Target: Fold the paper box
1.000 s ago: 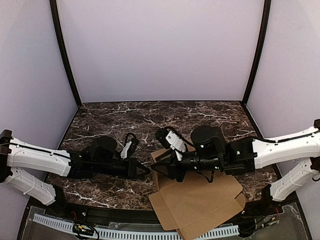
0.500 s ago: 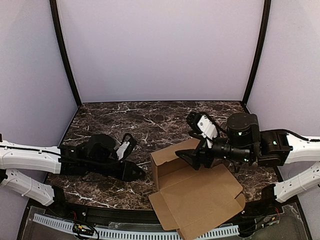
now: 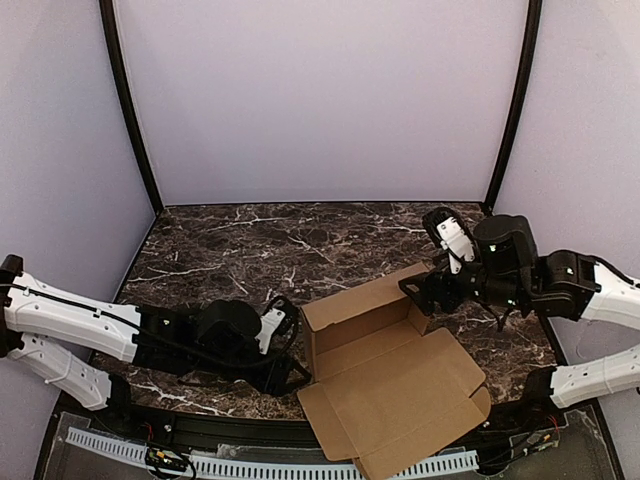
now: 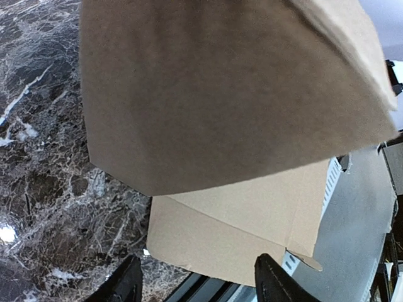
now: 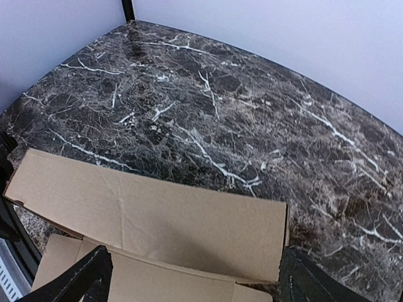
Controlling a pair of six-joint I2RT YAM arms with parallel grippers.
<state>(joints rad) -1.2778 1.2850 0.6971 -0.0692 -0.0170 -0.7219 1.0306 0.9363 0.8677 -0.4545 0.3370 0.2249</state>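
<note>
The paper box (image 3: 390, 385) is a plain brown cardboard sheet lying at the table's near edge, partly over it. Its back wall (image 3: 360, 305) and left side flap stand up. My left gripper (image 3: 293, 372) is low beside the box's left flap, open and empty. In the left wrist view the flap (image 4: 233, 94) fills the top, and my left gripper (image 4: 198, 286) holds nothing. My right gripper (image 3: 418, 292) hovers at the back wall's right end, open. In the right wrist view the back wall (image 5: 157, 214) lies below my right gripper (image 5: 195, 280), untouched.
The dark marble table (image 3: 250, 250) stretches behind the box. A white perforated rail (image 3: 250, 465) runs along the near edge, and part of the box overhangs it. Lavender walls and black corner posts (image 3: 130, 110) close in the sides and back.
Both grippers have opened and let go of the box. The right arm has drawn back to the right. The left arm has swung nearer the front edge. The back wall now stands free.
</note>
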